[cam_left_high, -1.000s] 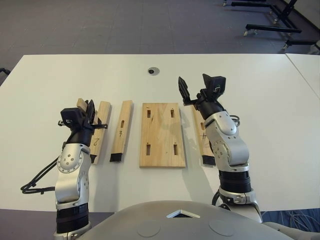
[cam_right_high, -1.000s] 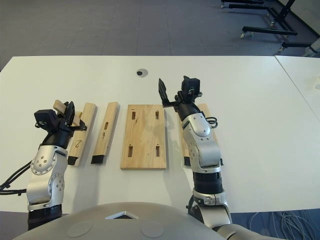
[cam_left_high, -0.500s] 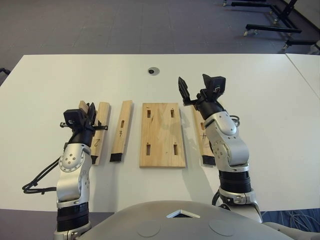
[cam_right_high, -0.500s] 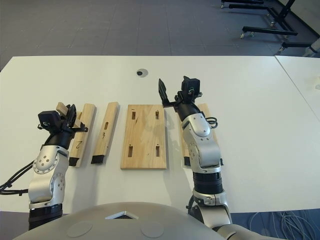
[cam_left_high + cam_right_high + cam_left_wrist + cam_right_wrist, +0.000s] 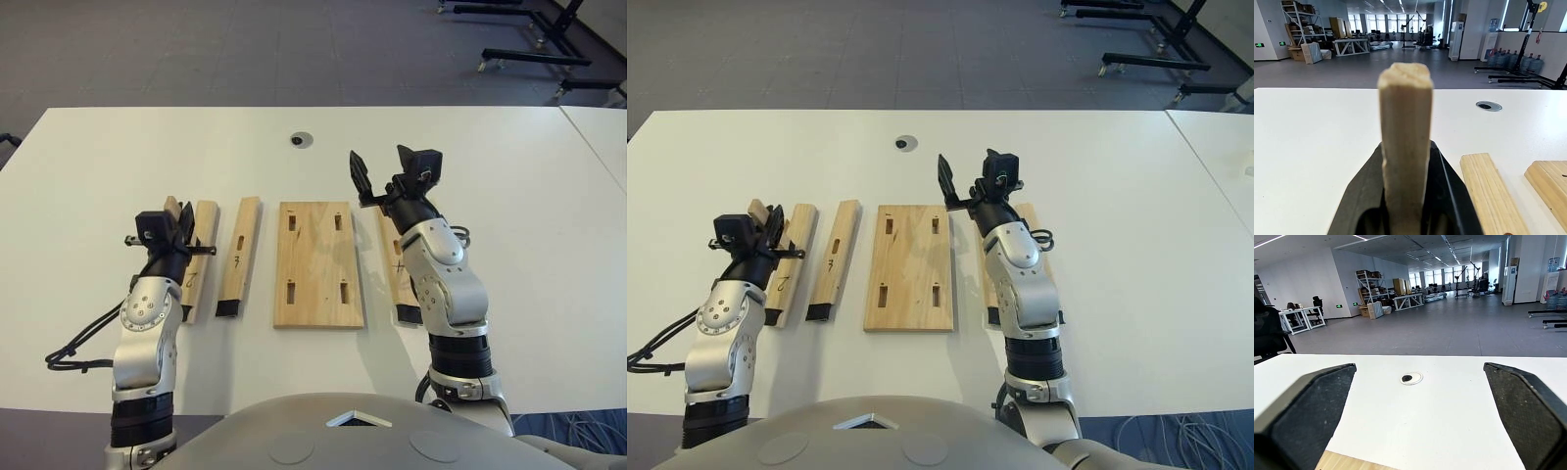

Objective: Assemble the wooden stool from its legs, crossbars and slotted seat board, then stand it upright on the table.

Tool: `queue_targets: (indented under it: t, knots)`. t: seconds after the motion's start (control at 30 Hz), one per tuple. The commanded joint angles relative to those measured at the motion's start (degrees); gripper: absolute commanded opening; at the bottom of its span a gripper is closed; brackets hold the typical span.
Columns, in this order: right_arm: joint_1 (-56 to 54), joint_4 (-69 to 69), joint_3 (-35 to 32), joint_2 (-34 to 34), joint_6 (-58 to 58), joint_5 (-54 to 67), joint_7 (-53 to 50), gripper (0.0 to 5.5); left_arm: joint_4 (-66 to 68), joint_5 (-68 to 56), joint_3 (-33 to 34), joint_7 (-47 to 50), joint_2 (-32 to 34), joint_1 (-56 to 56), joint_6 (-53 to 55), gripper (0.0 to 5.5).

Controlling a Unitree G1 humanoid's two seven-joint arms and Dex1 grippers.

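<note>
Your left gripper has its fingers closed tight on a square-section wooden bar, one black pad on each side face, the pale end grain sticking out beyond the tips. From the head cameras that bar sits over the left part of the table, just beside the leftmost leg on its outer side. Whether its lower end touches the tabletop, you cannot tell.

Your right gripper is spread wide, its fingers far apart with nothing between them. It hangs above the table just past the far right corner of the seat board, and its forearm lies over another leg to the right of the board.

The slotted seat board lies flat in the middle of the table, nearer your edge than the far one, with four slots facing up, one near each corner. To its left lie two legs side by side, running from the near edge toward the far edge: one marked with a 2 and one beside the board, both with dark caps at their near ends. A round cable grommet sits near the far edge.
</note>
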Motion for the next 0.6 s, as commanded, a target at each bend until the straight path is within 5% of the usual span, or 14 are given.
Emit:
queue_targets:
  t: [0.03, 0.37, 0.6]
  knots:
    - [-0.32, -0.13, -0.32, -0.02, 0.04, -0.10, -0.14, 4.80, 3.16, -0.07, -0.61, -0.26, -0.38, 1.45, 3.27, 0.39]
    - [-0.89, 0.75, -0.53, 0.19, -0.64, -0.26, -0.15, 4.80, 2.82, -1.30, 0.28, -1.21, -0.50, -0.33, 1.62, 2.38]
    - [-0.72, 1.68, -0.54, -0.03, -1.78, -0.43, 0.21, 4.80, 0.11, -3.88, 1.85, -2.81, -1.12, -0.60, -4.22, 2.38]
